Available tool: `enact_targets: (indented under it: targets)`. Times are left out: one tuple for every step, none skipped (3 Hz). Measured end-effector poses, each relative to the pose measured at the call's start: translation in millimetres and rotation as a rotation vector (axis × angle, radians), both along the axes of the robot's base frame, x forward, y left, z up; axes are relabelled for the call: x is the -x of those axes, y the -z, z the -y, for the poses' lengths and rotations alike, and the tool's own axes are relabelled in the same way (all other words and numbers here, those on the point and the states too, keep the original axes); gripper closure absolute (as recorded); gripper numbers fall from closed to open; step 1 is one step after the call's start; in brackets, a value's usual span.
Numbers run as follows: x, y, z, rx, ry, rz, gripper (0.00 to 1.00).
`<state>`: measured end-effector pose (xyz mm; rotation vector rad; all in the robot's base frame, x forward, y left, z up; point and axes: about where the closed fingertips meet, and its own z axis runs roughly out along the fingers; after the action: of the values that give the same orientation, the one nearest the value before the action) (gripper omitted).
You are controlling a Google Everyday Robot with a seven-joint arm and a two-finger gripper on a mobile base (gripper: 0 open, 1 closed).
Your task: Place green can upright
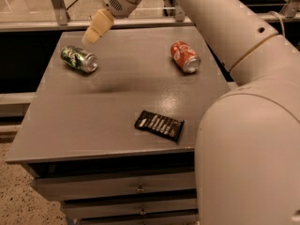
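The green can [78, 59] lies on its side at the back left of the grey table [108, 102], its silver end facing front right. My gripper [95, 31] hangs in the air just above and a little behind-right of the can, not touching it. The arm [225, 27] reaches in from the right across the back of the table.
A red-orange can [185, 57] lies on its side at the back right. A black snack packet [159, 125] lies flat near the front middle. Drawers [136, 189] sit under the table's front edge. A metal rail [42, 25] runs behind the table.
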<state>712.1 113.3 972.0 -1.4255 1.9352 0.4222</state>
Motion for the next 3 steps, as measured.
enact_targets:
  targets:
    - [-9,20,-47,0.015,-0.018,-0.058,0.00]
    - [-18,43,-83,0.068,-0.026,-0.104,0.00]
    - [-28,70,-116,0.187,-0.015,-0.126,0.00]
